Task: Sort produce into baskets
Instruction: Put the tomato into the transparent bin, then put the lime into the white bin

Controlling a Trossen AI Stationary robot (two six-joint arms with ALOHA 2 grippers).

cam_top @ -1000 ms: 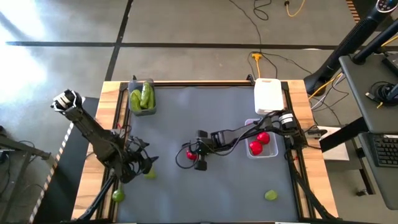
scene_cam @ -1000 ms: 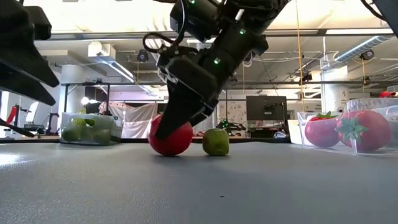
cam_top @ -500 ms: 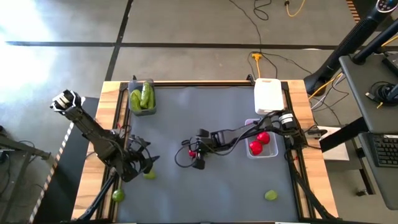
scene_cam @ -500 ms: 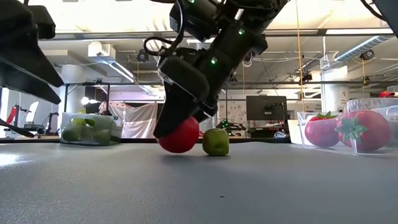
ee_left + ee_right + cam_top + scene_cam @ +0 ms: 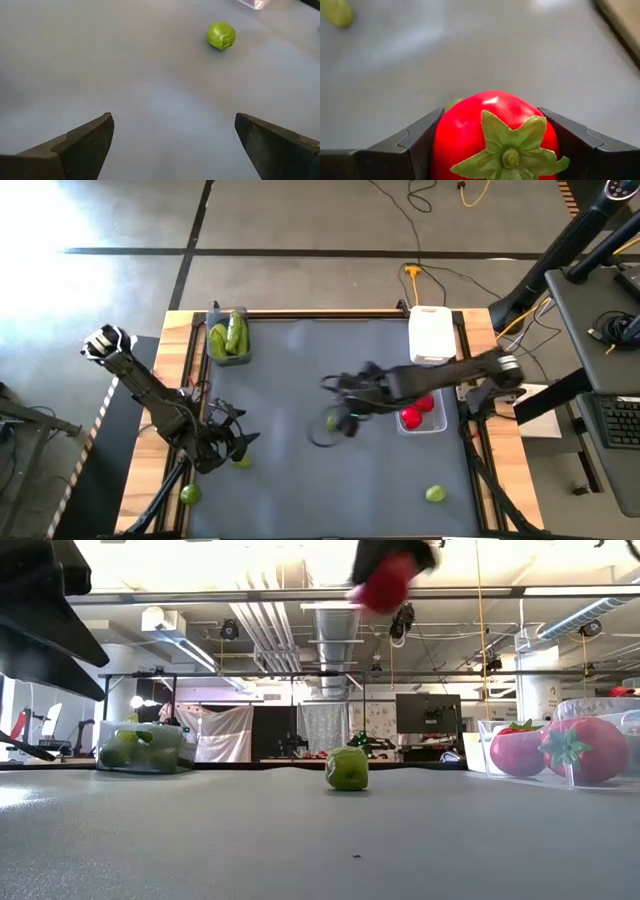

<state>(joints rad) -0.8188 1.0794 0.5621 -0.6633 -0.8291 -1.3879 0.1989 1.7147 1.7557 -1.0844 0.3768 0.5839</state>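
My right gripper [image 5: 348,402] is shut on a round red tomato [image 5: 492,132] with a green top, high above the table's middle; the tomato shows at the top of the low view [image 5: 385,580]. A lime [image 5: 333,423] rests on the mat just below it. My left gripper [image 5: 235,445] is open and empty low over the near left of the mat, beside another lime [image 5: 242,461]. The clear bin [image 5: 437,425] at the right holds two tomatoes. The white bin [image 5: 432,333] stands behind it. A bin with cucumbers [image 5: 228,340] stands at the far left. My right gripper pinches the tomato by its two opposite round sides [image 5: 445,135] between its two fingers [image 5: 415,142]. The green top [image 5: 510,150] faces back toward the wrist. The tomato is lifted well clear of the table.
Two more limes lie near the front edge, one on the left wooden border [image 5: 190,494] and one on the mat at the right [image 5: 435,494]. The table has a raised wooden frame [image 5: 180,360]. The middle lime also shows in the left wrist view [image 5: 221,35].
My right gripper has risen from the table with the tomato and gone toward the table's right, toward the clear bin. The tomato is lifted clear. The lime that stood behind it stays in place. My left gripper has kept still.
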